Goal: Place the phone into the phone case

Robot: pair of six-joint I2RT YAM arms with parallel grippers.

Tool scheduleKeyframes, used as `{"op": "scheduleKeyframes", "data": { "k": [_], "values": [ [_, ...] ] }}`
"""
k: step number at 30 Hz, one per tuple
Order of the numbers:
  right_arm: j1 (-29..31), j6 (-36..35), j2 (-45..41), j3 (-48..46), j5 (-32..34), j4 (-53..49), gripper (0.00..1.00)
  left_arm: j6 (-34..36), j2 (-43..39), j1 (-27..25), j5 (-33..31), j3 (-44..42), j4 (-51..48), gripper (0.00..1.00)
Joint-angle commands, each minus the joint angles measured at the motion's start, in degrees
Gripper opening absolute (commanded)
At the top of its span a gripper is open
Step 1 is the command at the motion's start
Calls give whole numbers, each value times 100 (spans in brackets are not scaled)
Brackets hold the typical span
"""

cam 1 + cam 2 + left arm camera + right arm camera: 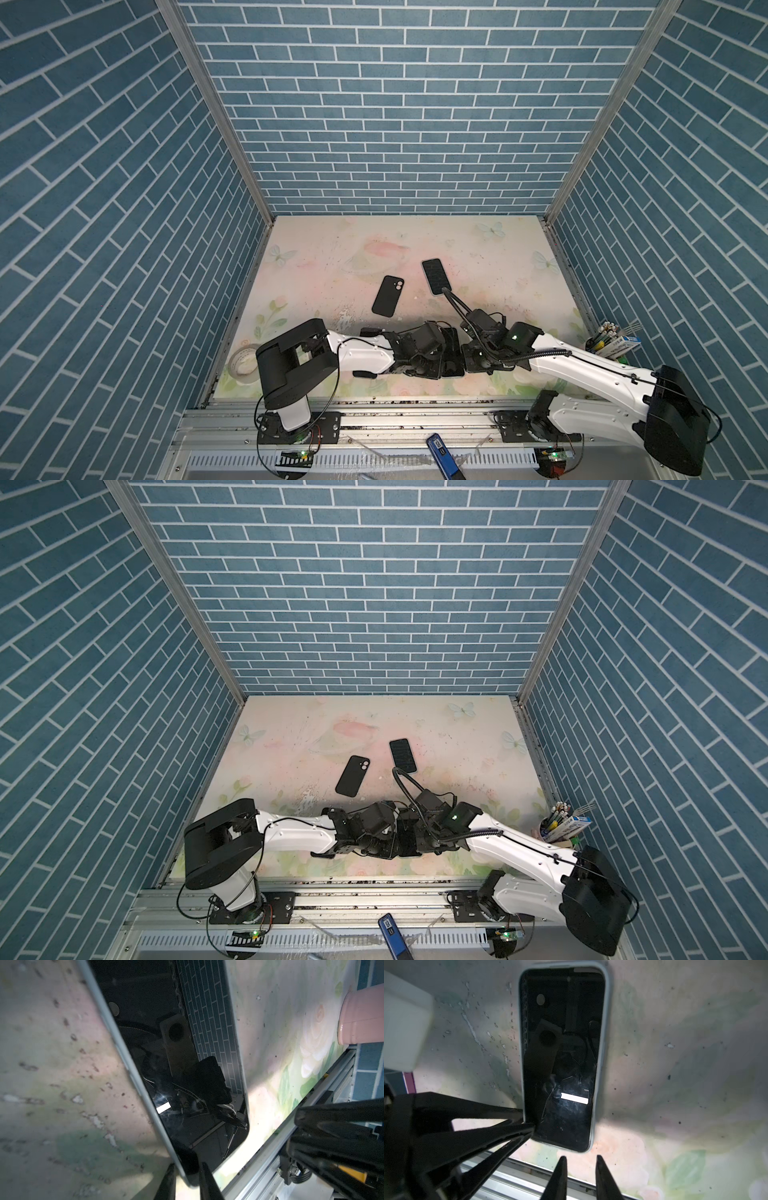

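While screen-up, phone [562,1053] lengthwise front-to-back, near corner in left claw's [188,1165] grip; right claw [581,1157] slightly open, empty.

Two phones [436,276] [562,1053], one phone case [388,296], another black phone or case partly hidden under the left arm

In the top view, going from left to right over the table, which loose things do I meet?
Tape roll → black phone or case partly hidden under the left arm → black phone case → phone lying screen up → pen cup. The held phone overlaps it, so I omit it.
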Motion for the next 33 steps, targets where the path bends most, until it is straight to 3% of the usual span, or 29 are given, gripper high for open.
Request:
{"op": "scheduleKeyframes", "data": {
  "k": [1, 22, 27, 33],
  "values": [
    [-17, -92, 180, -102, 98, -53, 25, 23, 198, -72, -24, -219, -507, 24],
    [-36, 57, 877, -657, -403, 794, 11, 17, 169, -78, -38, -264, -506, 24],
    [-23, 108, 1006, -752, -392, 844, 0, 23, 172, -72, -34, -263, -508, 24],
    [-20, 61, 764, -610, -219, 566, 0, 81, 76, -55, -87, -231, -652, 24]
  ]
}}
